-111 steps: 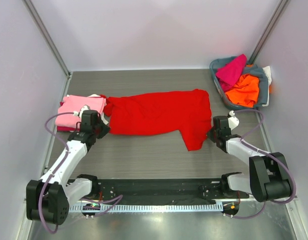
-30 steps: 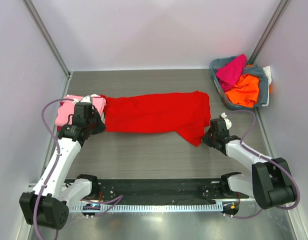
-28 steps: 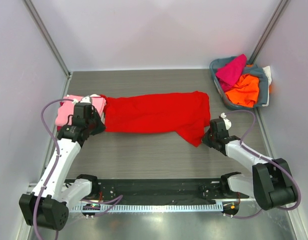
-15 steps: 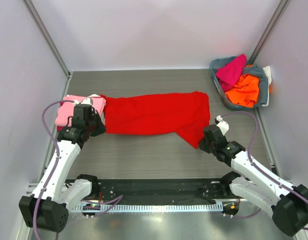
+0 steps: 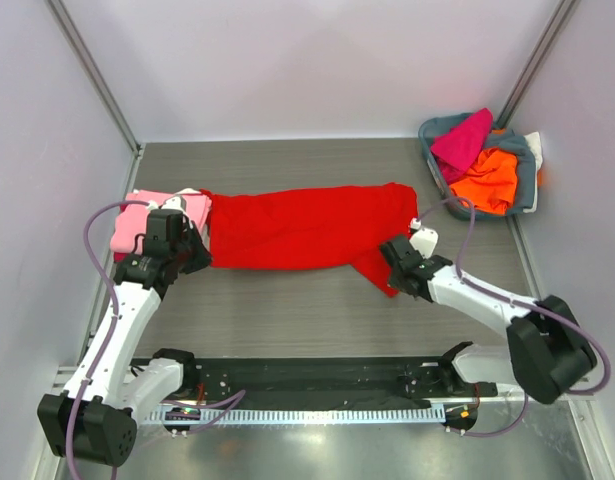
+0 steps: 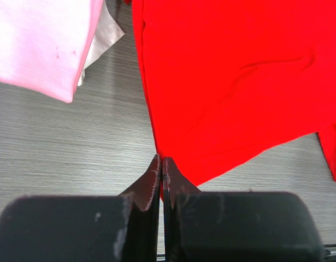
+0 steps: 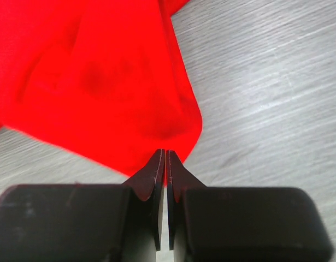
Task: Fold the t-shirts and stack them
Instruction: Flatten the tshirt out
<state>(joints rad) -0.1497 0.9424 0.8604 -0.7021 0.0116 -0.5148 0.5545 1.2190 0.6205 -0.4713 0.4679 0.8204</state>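
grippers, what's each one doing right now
left gripper: shut, pinching the red t-shirt at its edge
right gripper: shut on the red t-shirt's corner

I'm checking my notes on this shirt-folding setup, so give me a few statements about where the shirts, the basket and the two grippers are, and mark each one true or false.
1. The red t-shirt lies spread on the table, outside the basket. True.
2. The basket is empty. False: it holds a magenta t-shirt and an orange t-shirt.
3. The right gripper is shut on a corner of the red t-shirt. True.
4. The left gripper stands wide open over the basket. False: the left gripper is shut on the red t-shirt's edge, near the pink t-shirt.
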